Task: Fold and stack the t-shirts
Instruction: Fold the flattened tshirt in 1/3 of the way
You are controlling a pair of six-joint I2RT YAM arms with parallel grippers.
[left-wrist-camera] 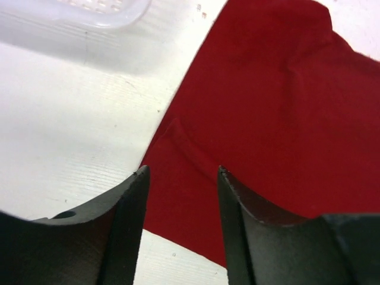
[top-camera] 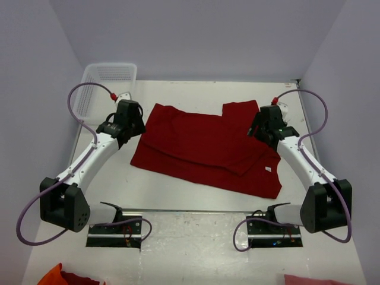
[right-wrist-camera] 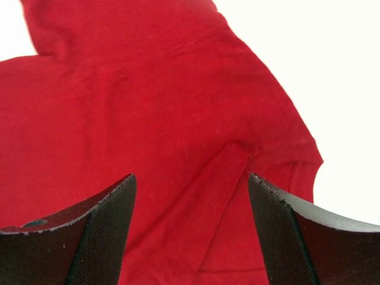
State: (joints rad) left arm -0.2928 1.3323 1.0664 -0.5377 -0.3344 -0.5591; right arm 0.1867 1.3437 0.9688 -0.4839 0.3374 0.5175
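Dark red t-shirt [top-camera: 205, 148] spread over the middle of the white surface [top-camera: 178, 199] in the top view, partly folded with one layer lying over another, a sleeve jutting toward the upper right, small white label [top-camera: 268, 169] near its lower right corner. Left claw [left-wrist-camera: 183, 172] at the cloth's left edge, fingers parted to a moderate gap and gripping nothing; shirt edge and bare surface visible past them in the wrist view. Right claw [right-wrist-camera: 190, 178] at the t-shirt's right edge by the sleeve, spread wide, likewise nothing held, red cloth and a seam lying below the gap. White mesh basket [top-camera: 110, 74] at upper left, apart from the t-shirt. Orange and red cloth [top-camera: 59, 276] at the bottom left corner.
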